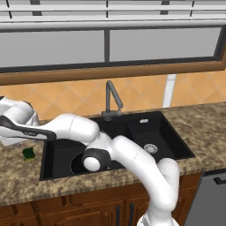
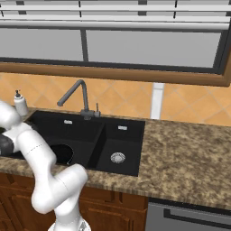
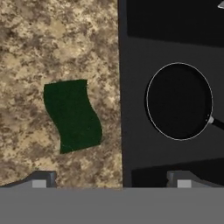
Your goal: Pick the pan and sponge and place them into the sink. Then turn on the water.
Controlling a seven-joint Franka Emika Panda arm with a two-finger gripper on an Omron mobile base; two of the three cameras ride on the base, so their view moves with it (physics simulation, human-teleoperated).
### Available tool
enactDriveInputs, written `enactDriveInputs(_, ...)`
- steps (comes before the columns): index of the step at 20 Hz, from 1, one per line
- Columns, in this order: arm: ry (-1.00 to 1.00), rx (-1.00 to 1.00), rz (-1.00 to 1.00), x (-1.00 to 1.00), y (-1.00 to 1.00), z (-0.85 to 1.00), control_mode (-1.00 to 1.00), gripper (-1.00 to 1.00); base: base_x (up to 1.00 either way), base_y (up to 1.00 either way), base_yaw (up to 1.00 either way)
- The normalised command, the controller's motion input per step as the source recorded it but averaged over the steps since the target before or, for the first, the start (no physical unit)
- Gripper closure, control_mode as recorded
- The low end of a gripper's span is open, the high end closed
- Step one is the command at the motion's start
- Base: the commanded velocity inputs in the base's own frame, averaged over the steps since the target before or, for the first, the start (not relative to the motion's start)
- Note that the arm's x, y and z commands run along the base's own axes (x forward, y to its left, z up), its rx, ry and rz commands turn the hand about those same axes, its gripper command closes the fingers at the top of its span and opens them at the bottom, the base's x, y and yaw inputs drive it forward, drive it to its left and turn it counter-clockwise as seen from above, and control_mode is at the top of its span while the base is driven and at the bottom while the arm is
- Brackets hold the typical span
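The green sponge (image 3: 72, 114) lies flat on the speckled counter, just left of the sink's rim (image 3: 124, 87); it also shows in the left base view as a small green block (image 1: 29, 153). The round black pan (image 3: 179, 101) rests on the floor of the sink's wider left basin, its thin handle pointing away to the right. The arm partly covers the pan (image 1: 77, 164) from the left side, and from the right the pan (image 2: 63, 154) shows beside the arm. My gripper (image 3: 111, 179) hovers open above the counter and sink edge, holding nothing. No stream runs from the tap (image 1: 112, 99).
The black double sink (image 1: 176, 132) has a steel drain (image 1: 150, 148) in its right basin. A white soap pump bottle (image 2: 20, 103) stands at the back left of the counter. A grey appliance front (image 1: 212, 198) is below the counter at right.
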Motion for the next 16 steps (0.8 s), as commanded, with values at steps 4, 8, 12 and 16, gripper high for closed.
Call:
enactDriveInputs(4,0.00,0.07,0.07,0.20,0.00,-0.24,-1.00,-1.00,0.00,0.00,0.00)
enactDriveInputs(8,0.00,0.11,0.02,0.01,0.00,-0.28,-1.00,-1.00,0.00,0.00,0.00)
enactDriveInputs(12,0.00,0.08,0.00,0.00,0.00,-0.21,-1.00,-1.00,0.00,0.00,0.00)
enactDriveInputs(16,0.00,0.00,0.00,0.00,0.00,-0.17,-1.00,-1.00,0.00,0.00,0.00)
